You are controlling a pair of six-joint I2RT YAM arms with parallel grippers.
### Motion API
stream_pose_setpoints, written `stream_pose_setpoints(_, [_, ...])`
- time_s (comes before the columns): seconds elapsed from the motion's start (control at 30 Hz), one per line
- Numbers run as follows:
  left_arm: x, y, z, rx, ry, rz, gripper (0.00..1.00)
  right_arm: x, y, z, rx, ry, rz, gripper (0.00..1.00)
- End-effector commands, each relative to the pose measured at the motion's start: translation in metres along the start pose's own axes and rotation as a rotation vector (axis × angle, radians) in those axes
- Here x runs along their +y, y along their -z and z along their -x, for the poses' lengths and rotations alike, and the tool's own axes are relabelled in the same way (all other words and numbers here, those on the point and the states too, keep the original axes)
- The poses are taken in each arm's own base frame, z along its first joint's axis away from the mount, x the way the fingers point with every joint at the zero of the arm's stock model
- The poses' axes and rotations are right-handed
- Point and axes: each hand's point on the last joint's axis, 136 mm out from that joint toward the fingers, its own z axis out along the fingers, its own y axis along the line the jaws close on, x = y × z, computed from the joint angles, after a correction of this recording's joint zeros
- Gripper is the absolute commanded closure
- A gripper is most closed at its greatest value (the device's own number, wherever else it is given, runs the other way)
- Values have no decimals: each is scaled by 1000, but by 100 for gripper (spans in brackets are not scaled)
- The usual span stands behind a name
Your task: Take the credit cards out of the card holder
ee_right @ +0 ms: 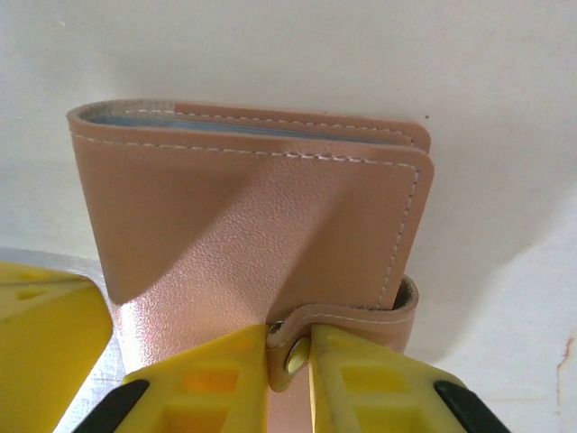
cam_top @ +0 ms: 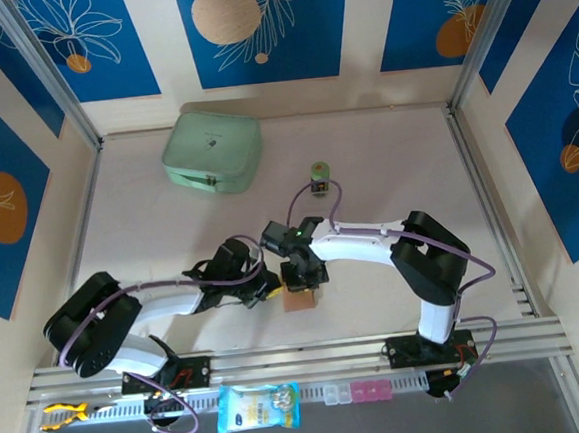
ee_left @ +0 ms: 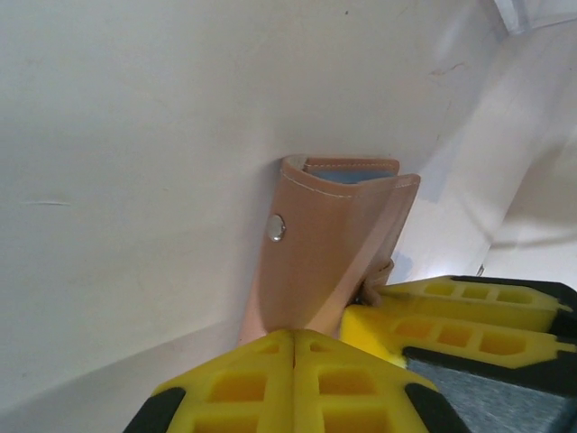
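We start with the card holder [ee_right: 252, 216], which stands folded shut just ahead of the right gripper [ee_right: 290, 347], its stitched pinkish-brown cover facing that gripper's fingers. Its side tab [ee_right: 361, 317] wraps round the edge nearest the fingers, and the two yellow fingertips sit on either side of the tab, at its metal snap [ee_right: 297, 354], but the right gripper is not yet clamped on the holder by its tab. Along the holder's far edge, away from the fingers, we see thin pale grey-blue layers [ee_right: 225, 124] between the covers. We cannot tell whether these are the credit cards or the holder's own panels.

The left gripper [ee_left: 293, 347] has its fingers pressed together, and the holder's near edge runs into their tips, so it appears to rest against the cover there. From this gripper the holder leans away and to the right, with a round metal stud [ee_left: 277, 227] on the cover facing it. The right gripper's fingers sit just beside the left gripper's, on its right.

Beyond both grippers on the table [cam_top: 386, 169], a small green-and-black cylinder [cam_top: 321, 179] stands near, and a mint-green case [cam_top: 212, 150] lies farther off.
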Motion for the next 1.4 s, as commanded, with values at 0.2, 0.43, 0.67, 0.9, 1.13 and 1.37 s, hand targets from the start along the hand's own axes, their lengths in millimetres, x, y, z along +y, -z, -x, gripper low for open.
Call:
stream_pose_setpoints(0.2, [-7,-15,-5,42,11,-22,99,-8,-10,-6,25,-52,51,87])
stream_pose_setpoints(0.43, [7,-14,-5,23,33,25,99,-21,9,-5,-17,-57,7,81])
stream_pose_setpoints(0.67, [7,-10,-4,14,28,34,99,-42,20,-4,-45,-77,-53,79])
stream_pose_setpoints(0.9, [2,-7,-3,7,14,35,94,-52,15,-6,-33,-105,-51,78])
stream_pose_setpoints(1.13, [-2,-4,-1,-11,-1,26,90,-54,2,-8,-19,-117,-41,77])
stream_pose_setpoints(1.37, [-3,-4,0,-14,0,19,90,-47,-10,-6,-14,-120,8,78])
